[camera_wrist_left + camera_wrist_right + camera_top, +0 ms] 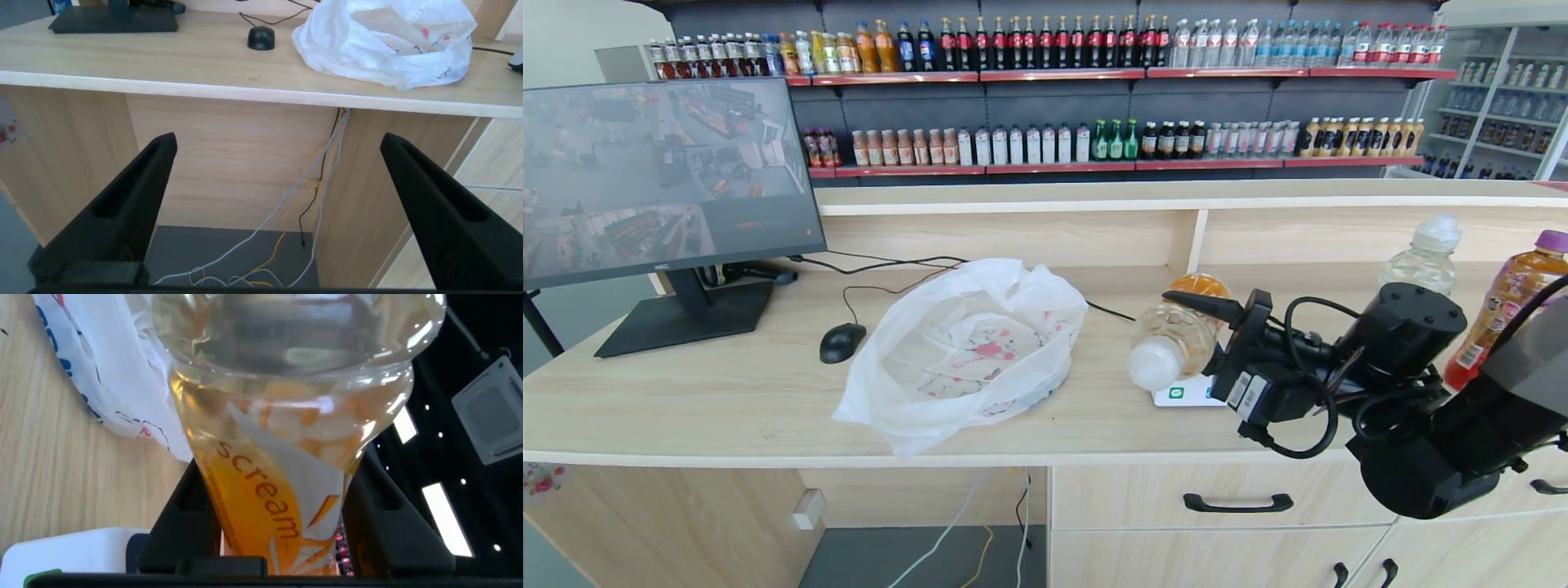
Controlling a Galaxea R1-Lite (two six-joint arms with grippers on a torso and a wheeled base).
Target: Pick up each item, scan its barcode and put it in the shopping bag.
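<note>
Right of centre, the right gripper (pixel 1205 341) clamped the orange-labelled, dark-lettered bottle (pixel 1168 339) sideways over a white device (pixel 1180 397), right of the shopping bag (pixel 964 351); the left gripper (pixel 278 204) gaped wide, holding nothing.

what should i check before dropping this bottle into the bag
1. Grip: right gripper has its fingers shut on the bottle - ok.
2. Bottle held on its side over the scanner - ok.
3. Barcode facing the scanner - cannot tell.
4. Shopping bag mouth open, facing up - ok.
5. Left gripper open, below the counter edge, away from the bag - ok.
</note>
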